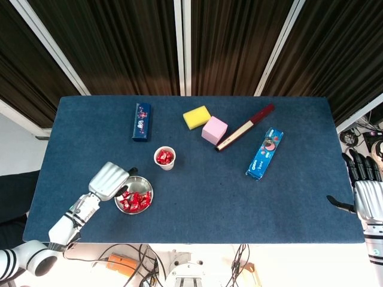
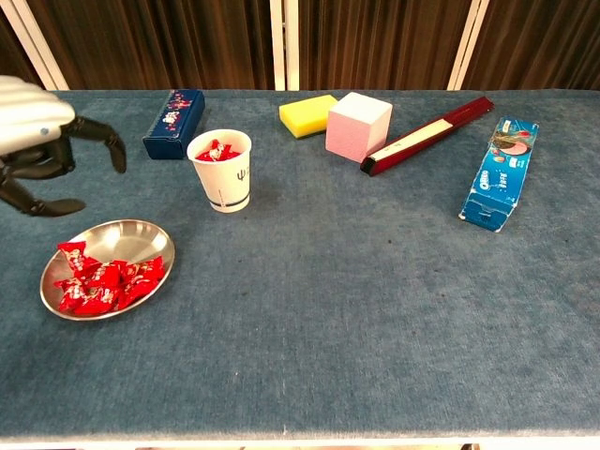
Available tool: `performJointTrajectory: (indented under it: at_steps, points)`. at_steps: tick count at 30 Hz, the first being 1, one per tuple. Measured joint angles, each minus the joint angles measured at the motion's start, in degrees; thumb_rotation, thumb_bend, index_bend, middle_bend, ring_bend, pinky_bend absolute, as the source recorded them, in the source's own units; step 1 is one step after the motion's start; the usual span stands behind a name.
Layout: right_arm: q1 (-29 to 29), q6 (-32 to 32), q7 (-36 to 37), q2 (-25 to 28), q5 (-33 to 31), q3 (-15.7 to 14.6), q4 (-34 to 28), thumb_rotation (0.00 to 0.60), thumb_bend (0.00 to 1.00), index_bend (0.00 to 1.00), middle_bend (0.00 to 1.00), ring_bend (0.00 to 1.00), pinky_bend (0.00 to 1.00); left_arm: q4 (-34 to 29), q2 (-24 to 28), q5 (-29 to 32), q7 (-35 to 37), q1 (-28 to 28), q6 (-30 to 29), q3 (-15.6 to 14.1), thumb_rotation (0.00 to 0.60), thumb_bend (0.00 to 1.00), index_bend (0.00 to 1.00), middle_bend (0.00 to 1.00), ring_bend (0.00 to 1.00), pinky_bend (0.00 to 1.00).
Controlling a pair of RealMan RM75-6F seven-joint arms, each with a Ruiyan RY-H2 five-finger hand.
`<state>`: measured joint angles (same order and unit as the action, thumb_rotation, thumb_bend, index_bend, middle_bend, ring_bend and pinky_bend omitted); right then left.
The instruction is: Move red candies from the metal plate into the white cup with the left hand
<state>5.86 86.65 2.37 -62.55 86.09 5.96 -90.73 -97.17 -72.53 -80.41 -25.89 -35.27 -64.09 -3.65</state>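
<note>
Count on the worktop (image 2: 375, 328): one metal plate (image 2: 141, 236), one white cup (image 2: 223, 183), one dark blue box (image 2: 174, 122), one yellow sponge (image 2: 307, 113), one pink cube (image 2: 357, 123), one dark red stick (image 2: 427, 134), one blue biscuit box (image 2: 500, 172). Red candies (image 2: 98, 283) in the plate form a heap, too overlapped to count exactly; a few more red candies sit in the cup, number unclear.

Left hand (image 2: 37, 141) hovers above the worktop, fingers spread and curved, holding nothing. The plate lies just beside it, below its fingertips in the chest view and to its right in the head view (image 1: 108, 180), apart from the fingers. The candy heap sits on the plate's side nearer the robot. The cup stands upright beyond the plate, further from the hand, to its right.

Right hand (image 1: 364, 185) sits off the worktop's right edge, fingers extended and apart, empty, well apart from every item
</note>
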Motion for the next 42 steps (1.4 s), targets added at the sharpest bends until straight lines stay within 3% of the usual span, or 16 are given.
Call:
performJointTrajectory:
  at_steps: [13,27,37,42]
  points:
    - [-0.46,0.53,-0.31,-0.24,0.26,-0.29,-0.13,0.6,0.11,0.0,0.01,0.0,0.0,6.09,-2.89,-1.51,-5.72,2.22,2.34,-2.26,0.6,0.22,0.35,0.93,0.86,0.84]
    - [-0.41,0.35,-0.22,-0.43,0.0,-0.11,0.08,0.6,0.11,0.0,0.01,0.0,0.0,8.23,-5.93,0.16,-8.11,2.51,5.7,-1.59,0.6,0.22,0.42,0.93,0.86,0.84]
    - [-0.49,0.47,-0.36,-0.36,0.05,-0.08,-0.09,0.6,0.11,0.0,0.01,0.0,0.0,9.22,-6.65,1.8,-8.78,2.16,7.96,-0.94,0.6,0.28,0.46,0.93,0.86,0.84]
    - [-0.54,0.53,-0.35,-0.37,0.14,-0.11,-0.14,0.6,0.11,0.0,0.01,0.0,0.0,9.27,-6.78,2.48,-8.47,2.03,8.91,-0.78,0.6,0.39,0.54,0.93,0.86,0.84]
